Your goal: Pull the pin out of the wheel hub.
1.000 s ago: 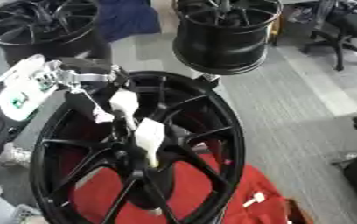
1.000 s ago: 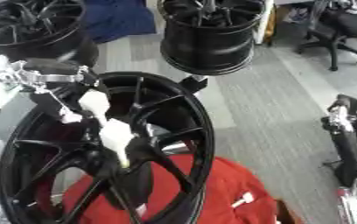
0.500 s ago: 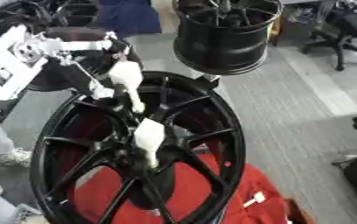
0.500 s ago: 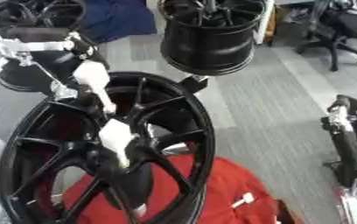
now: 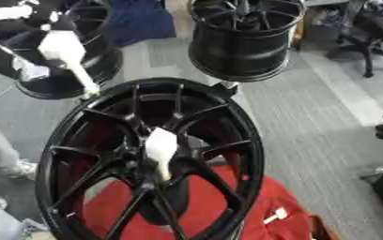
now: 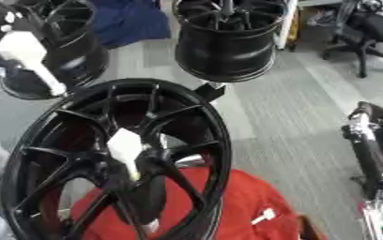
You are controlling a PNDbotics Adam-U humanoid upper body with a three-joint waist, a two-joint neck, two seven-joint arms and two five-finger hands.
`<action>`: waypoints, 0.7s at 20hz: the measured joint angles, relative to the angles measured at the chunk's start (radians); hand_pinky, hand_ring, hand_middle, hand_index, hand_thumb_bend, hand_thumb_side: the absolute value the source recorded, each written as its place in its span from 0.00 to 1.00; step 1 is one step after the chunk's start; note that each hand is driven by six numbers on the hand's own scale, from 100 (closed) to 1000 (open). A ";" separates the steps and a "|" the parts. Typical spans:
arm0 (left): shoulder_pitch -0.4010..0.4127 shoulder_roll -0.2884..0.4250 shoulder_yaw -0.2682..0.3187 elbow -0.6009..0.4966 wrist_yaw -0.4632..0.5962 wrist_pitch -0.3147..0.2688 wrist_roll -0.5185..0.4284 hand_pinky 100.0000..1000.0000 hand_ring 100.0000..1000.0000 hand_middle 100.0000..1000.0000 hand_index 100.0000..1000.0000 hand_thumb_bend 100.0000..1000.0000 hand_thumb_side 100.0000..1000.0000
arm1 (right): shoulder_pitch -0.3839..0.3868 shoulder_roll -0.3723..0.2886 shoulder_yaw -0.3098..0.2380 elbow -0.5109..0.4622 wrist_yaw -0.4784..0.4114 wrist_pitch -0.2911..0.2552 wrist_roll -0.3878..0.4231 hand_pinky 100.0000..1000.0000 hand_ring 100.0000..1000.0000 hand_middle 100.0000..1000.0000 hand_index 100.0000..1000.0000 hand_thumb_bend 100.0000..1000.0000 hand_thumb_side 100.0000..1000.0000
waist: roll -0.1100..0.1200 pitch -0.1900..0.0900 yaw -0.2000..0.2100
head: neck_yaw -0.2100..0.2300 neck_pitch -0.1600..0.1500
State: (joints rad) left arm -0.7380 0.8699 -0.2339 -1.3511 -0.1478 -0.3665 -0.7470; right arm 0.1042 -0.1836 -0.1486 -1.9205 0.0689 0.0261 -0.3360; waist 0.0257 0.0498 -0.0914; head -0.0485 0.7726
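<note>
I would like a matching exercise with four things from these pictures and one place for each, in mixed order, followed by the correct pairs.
Things:
1. lifted white pin
2. second white pin
3. red cloth
4. office chair

Places:
A. under the near wheel
B. upper left, held clear of the wheel
C. in the hub of the near wheel
D. far right, on the grey floor

Pairs: 1-B, 2-C, 3-A, 4-D

Left arm (image 5: pixel 14 11), upper left of frame: black structure with a white panel; blurred, so no finer detail is legible. Right arm (image 6: pixel 374 145), right edge of frame: black housing with a silver, metallic section along its length. Near the lower right corner it ends in a silver assembly bearing a small green mark. Fingers not discernible on either side.
</note>
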 measured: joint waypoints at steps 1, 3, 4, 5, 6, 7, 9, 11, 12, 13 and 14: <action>0.027 0.014 0.019 0.014 -0.021 0.004 -0.004 0.41 0.29 0.40 0.58 0.04 0.14 | 0.000 0.000 0.000 0.000 0.000 0.000 0.000 0.53 0.51 0.52 0.72 0.00 0.55 | -0.001 0.000 0.002 | 0.000 0.000; 0.081 0.035 0.054 0.052 -0.069 0.012 -0.012 0.43 0.31 0.43 0.61 0.07 0.15 | 0.000 0.000 -0.003 0.000 0.000 0.000 0.000 0.53 0.51 0.52 0.72 0.00 0.55 | -0.003 0.000 0.005 | -0.002 0.000; 0.107 0.041 0.070 0.076 -0.099 0.014 -0.014 0.44 0.32 0.43 0.61 0.07 0.15 | 0.000 0.000 -0.004 0.000 0.000 0.000 0.000 0.53 0.51 0.52 0.72 0.00 0.55 | -0.003 0.000 0.006 | -0.003 0.000; 0.130 0.043 0.086 0.104 -0.130 0.016 -0.016 0.47 0.37 0.55 0.71 0.16 0.16 | 0.000 0.000 -0.005 0.000 0.000 0.000 0.000 0.53 0.51 0.52 0.72 0.00 0.55 | -0.003 0.000 0.007 | -0.003 0.000; 0.150 0.044 0.100 0.133 -0.164 0.017 -0.017 0.50 0.42 0.67 0.80 0.21 0.17 | 0.000 0.000 -0.005 0.000 0.001 0.000 -0.001 0.53 0.51 0.52 0.72 0.00 0.55 | -0.003 0.000 0.007 | -0.004 0.000; 0.168 0.044 0.113 0.162 -0.204 0.017 -0.017 0.53 0.45 0.74 0.85 0.27 0.28 | 0.000 0.000 -0.005 0.000 0.001 0.000 -0.001 0.53 0.51 0.52 0.72 0.00 0.55 | -0.004 0.000 0.008 | -0.004 0.000; 0.191 0.044 0.138 0.219 -0.295 0.007 -0.007 0.58 0.52 0.86 0.92 0.37 0.60 | 0.000 0.000 -0.005 0.000 0.001 0.000 -0.001 0.53 0.51 0.52 0.72 0.00 0.55 | -0.007 0.000 0.010 | -0.004 0.000; 0.211 0.040 0.158 0.272 -0.380 -0.015 0.015 0.59 0.54 0.91 0.94 0.40 0.73 | 0.000 0.000 -0.005 0.000 0.001 0.000 -0.001 0.53 0.51 0.52 0.72 0.00 0.55 | -0.009 0.000 0.011 | -0.005 0.000; 0.221 0.034 0.168 0.295 -0.417 -0.028 0.029 0.59 0.54 0.91 0.94 0.40 0.73 | 0.000 0.000 -0.005 0.000 0.001 0.001 -0.001 0.53 0.51 0.52 0.72 0.00 0.55 | -0.009 0.000 0.012 | -0.005 0.000; 0.231 0.029 0.177 0.314 -0.447 -0.039 0.045 0.60 0.55 0.93 0.95 0.40 0.77 | 0.000 0.000 -0.006 0.000 0.001 0.001 -0.001 0.53 0.51 0.52 0.72 0.00 0.55 | -0.009 0.000 0.012 | -0.005 0.000; 0.240 0.023 0.184 0.330 -0.469 -0.047 0.063 0.60 0.55 0.93 0.95 0.38 0.78 | 0.001 0.000 -0.006 0.000 0.001 0.002 -0.002 0.53 0.51 0.52 0.72 0.00 0.55 | -0.010 0.000 0.014 | -0.006 0.000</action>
State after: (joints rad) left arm -0.4979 0.8933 -0.0501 -1.0215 -0.6169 -0.4133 -0.6839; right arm 0.1049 -0.1836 -0.1542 -1.9204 0.0698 0.0278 -0.3380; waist 0.0154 0.0498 -0.0777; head -0.0543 0.7726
